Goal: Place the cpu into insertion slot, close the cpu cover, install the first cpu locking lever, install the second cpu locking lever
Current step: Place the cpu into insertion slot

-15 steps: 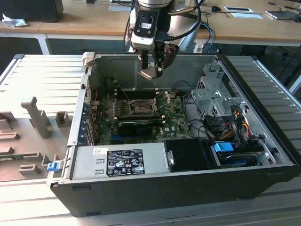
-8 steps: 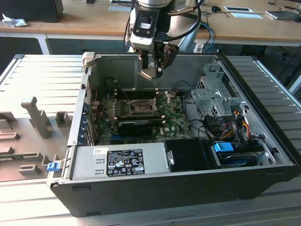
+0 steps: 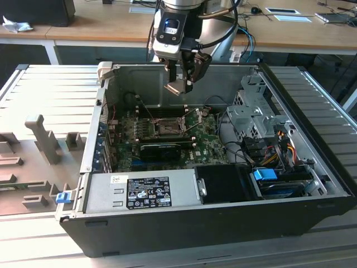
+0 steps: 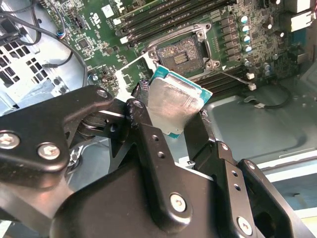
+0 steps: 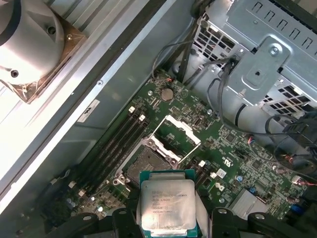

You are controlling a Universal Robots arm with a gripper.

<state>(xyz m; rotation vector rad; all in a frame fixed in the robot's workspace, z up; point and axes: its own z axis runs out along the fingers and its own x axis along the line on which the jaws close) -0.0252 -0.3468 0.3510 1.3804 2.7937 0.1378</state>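
The claw (image 4: 170,111) is clenched on the cpu (image 4: 174,99), pinching the chip by two opposite edges between its black fingers (image 4: 148,134). The silver metal top faces the camera in both wrist views. In the exterior view the claw (image 3: 181,84) hangs above the open computer case (image 3: 184,223), over the rear of the green motherboard (image 3: 206,134). The chip is clear of the board. Below it, the insertion slot (image 5: 147,163) lies bare. The cpu cover (image 5: 176,130) is swung up and open just beside the slot. Black memory slots (image 5: 116,144) run alongside the socket. The silver drive cage (image 5: 267,54) stands further off. In the exterior view a power supply (image 3: 142,192) lies along the case's near wall, and the case rests on a ribbed metal worktop (image 3: 44,89).
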